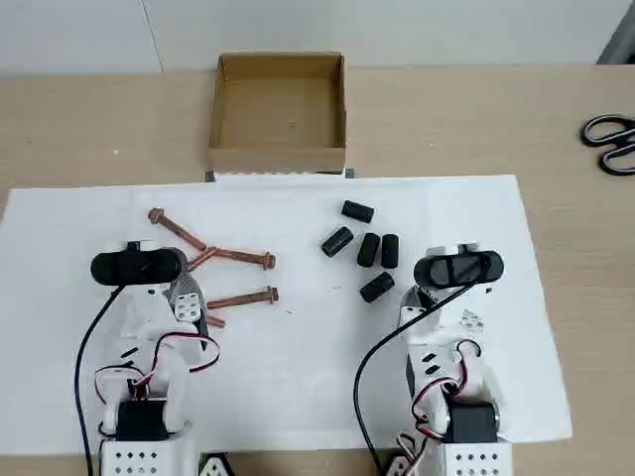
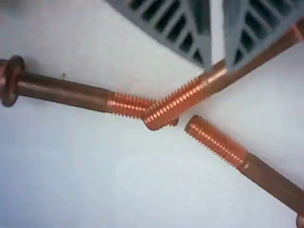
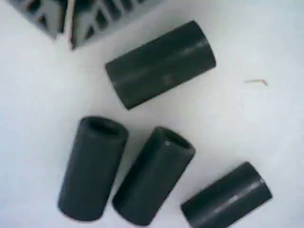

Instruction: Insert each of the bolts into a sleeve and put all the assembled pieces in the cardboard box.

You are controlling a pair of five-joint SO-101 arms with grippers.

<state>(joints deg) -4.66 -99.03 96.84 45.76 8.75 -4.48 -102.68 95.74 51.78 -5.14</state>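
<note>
The bolts (image 1: 241,257) were copper-coloured, their threaded ends finely ridged; the sleeves (image 1: 368,249) were plain matte black. The cardboard box (image 1: 278,157) was brown, the paper sheet (image 1: 298,367) white, the table (image 1: 79,119) pale wood-grained tan, and the scissors (image 1: 607,144) black

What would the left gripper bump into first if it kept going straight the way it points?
Most likely the copper bolt lying slantwise right in front of the left gripper, the one whose threaded end overlaps a second bolt. Whether they already touch is unclear.
</note>
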